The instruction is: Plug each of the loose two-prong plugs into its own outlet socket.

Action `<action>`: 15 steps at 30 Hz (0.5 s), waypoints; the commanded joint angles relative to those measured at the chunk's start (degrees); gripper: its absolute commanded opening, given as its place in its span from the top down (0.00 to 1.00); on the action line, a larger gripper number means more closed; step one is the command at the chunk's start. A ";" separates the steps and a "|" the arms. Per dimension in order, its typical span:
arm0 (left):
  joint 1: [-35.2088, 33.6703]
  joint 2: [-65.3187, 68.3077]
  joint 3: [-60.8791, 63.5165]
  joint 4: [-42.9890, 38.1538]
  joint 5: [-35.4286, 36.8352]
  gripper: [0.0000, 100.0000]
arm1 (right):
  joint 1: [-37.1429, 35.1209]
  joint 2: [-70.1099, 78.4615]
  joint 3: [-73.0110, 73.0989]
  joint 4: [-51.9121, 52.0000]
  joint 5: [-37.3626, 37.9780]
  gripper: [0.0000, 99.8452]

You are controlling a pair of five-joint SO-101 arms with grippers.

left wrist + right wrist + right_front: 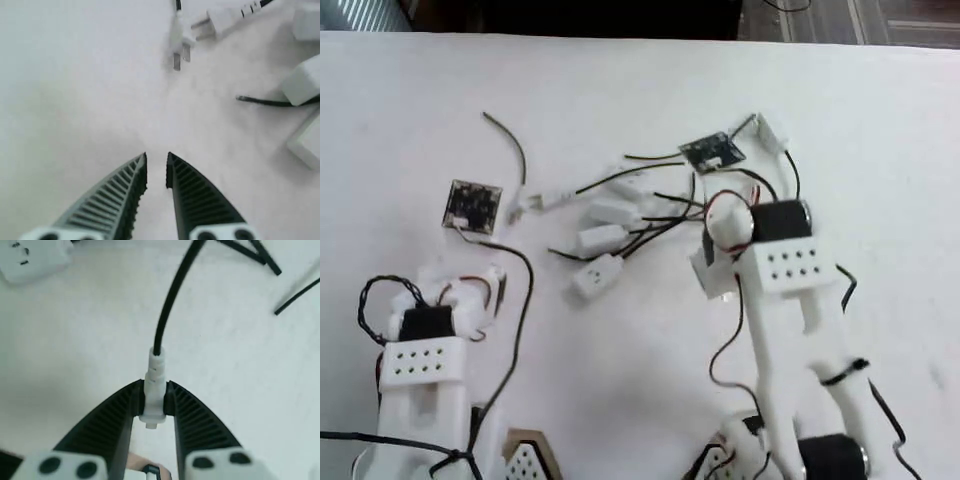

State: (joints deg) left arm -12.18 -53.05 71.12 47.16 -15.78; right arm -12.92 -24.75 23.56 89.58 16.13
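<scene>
Several white outlet sockets [601,239] lie in a cluster at the table's middle, black leads trailing to the right. Two loose two-prong plugs lie left of them; one plug [180,41] rests prongs down toward my left gripper [156,167], a second plug [222,19] beside it. The left gripper stands well short of them near the table's front left [470,290], a narrow gap between its fingers and nothing in it. My right gripper [155,390] is shut on a white plug [154,401] whose black cable [172,295] runs away from it, right of the sockets [715,270].
Two small black circuit boards are the wrist cameras, one [472,204] on each arm. Loose black wires [295,297] cross the surface near the held plug. A socket [30,257] lies off to one side.
</scene>
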 commanded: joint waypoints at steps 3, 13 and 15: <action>3.47 -1.27 -10.20 -0.44 0.18 0.92 | -8.31 -10.15 6.51 -11.65 -5.89 0.98; 13.85 -1.27 -16.18 1.05 12.48 0.92 | -14.37 -27.12 25.32 -34.24 -12.31 0.98; 15.16 -1.27 -16.18 0.70 13.54 0.92 | -14.46 -30.46 29.80 -38.55 -13.19 0.98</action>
State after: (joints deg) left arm -0.04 -53.05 57.85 48.13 -5.05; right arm -26.73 -48.31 47.47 59.60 4.62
